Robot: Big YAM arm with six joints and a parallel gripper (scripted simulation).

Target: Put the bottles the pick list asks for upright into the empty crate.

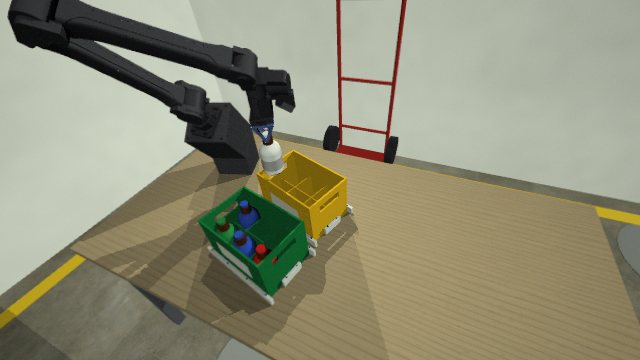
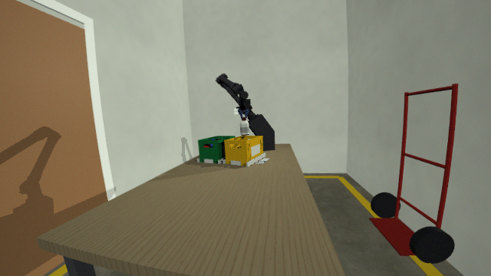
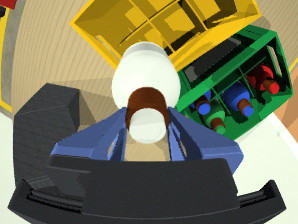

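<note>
My gripper [image 1: 263,132] is shut on the neck of a bottle with a white label [image 1: 272,157] and holds it upright above the near corner of the empty yellow crate [image 1: 305,192]. In the wrist view the white bottle [image 3: 144,83] hangs between the blue fingers over the edge of the yellow crate [image 3: 162,12]. The green crate [image 1: 255,239] next to it holds two blue-label bottles [image 1: 247,214], one green-label bottle [image 1: 224,231] and one red-label bottle [image 1: 260,253].
The robot base [image 1: 222,137] stands behind the crates at the table's far corner. A red hand truck [image 1: 367,80] leans at the wall past the table. In the exterior view both crates [image 2: 230,149] stand at the table's far end.
</note>
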